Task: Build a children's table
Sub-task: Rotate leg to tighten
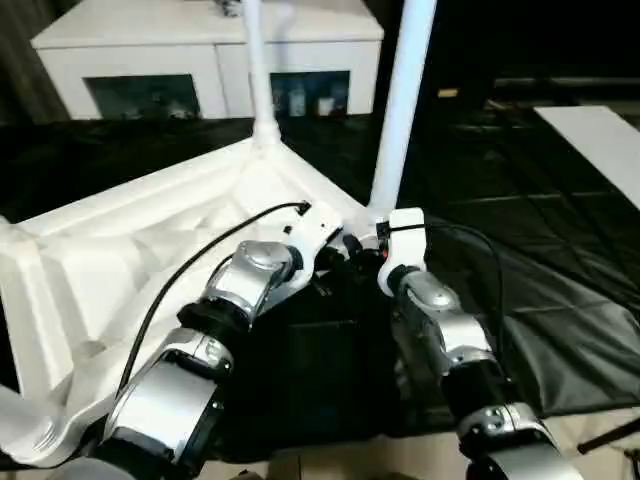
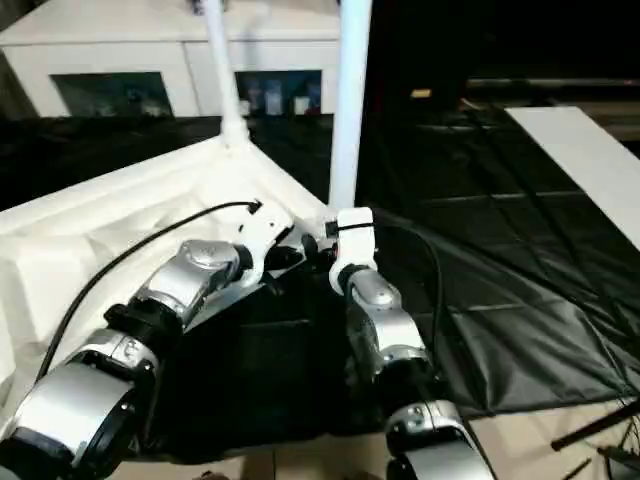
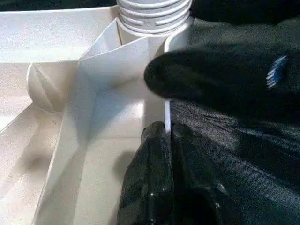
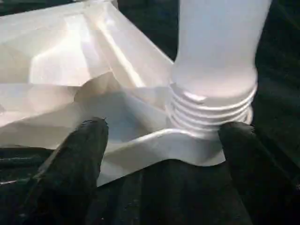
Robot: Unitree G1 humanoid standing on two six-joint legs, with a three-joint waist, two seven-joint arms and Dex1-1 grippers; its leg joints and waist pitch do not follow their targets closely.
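fitting legs into the upturned tabletop (image 1: 150,240), which lies ribbed side up on the black-covered table (image 1: 560,300), its near corner toward the robot. two legs already stand upright: one leg (image 1: 400,100) in the near corner socket (image 4: 206,117), another leg (image 1: 258,70) at the far corner. a third white leg end (image 1: 25,425) shows low at the robot's left, partly cut off, so can't tell if it is seated.

left end effector (image 3: 166,136) is clenched, its fingertips pinching the thin rim of the tabletop just beside the near socket. right end effector (image 4: 161,136) is released, jaws wide, one finger (image 4: 79,145) and the other either side of the threaded leg base, holding nothing; touching or just apart is hard to tell.

judgement: this leg looks mostly screwed in, a few threads still exposed. next move likely calls for a regrip on the leg base and another twist while the left steadies the rim, or moving on to a remaining socket.

surface: wrinkled black cloth over the table, edge hanging near the robot. room: white cabinet (image 1: 200,50) with glass doors behind, a white board (image 1: 600,140) to the robot's right, pale floor below.
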